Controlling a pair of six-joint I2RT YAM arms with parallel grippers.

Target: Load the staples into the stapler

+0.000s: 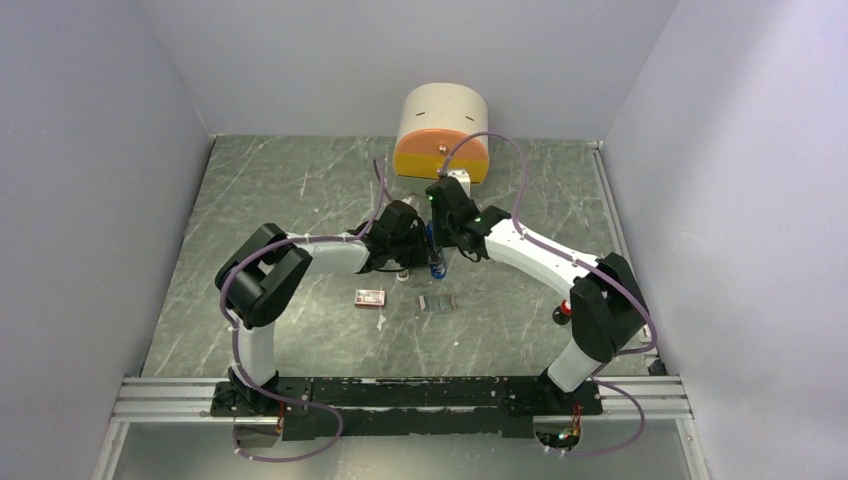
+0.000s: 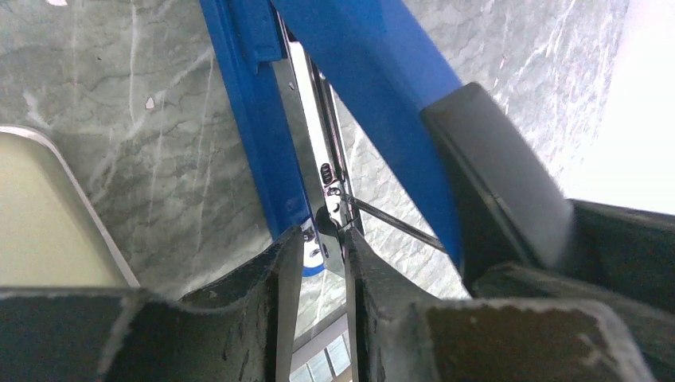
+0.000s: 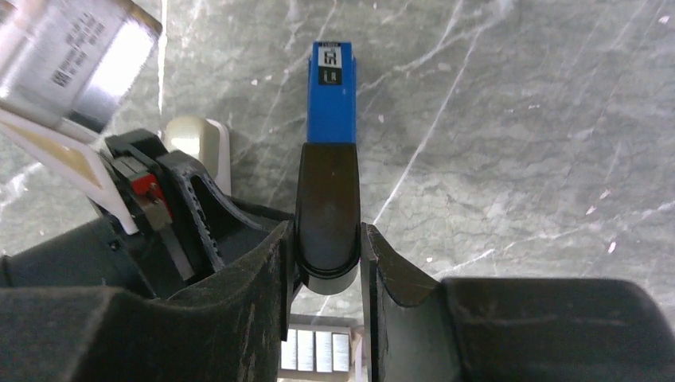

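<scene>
Stapler (image 3: 332,87) hangs over the table's (image 1: 300,200) middle: R claw (image 3: 325,239) clenched on its black end (image 3: 326,207), L claw (image 2: 322,239) flanks the metal rail (image 2: 317,151), grip unclear. Keep R steady, tug rail straight.

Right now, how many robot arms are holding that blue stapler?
1. The left arm's fingers are parted at the stapler's metal track; the right arm's fingers clamp its black end.

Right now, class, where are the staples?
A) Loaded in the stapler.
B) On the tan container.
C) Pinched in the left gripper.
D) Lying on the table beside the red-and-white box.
D: the staples lie flat on the table near the red-and-white box, while the blue stapler is held up off it.
</scene>
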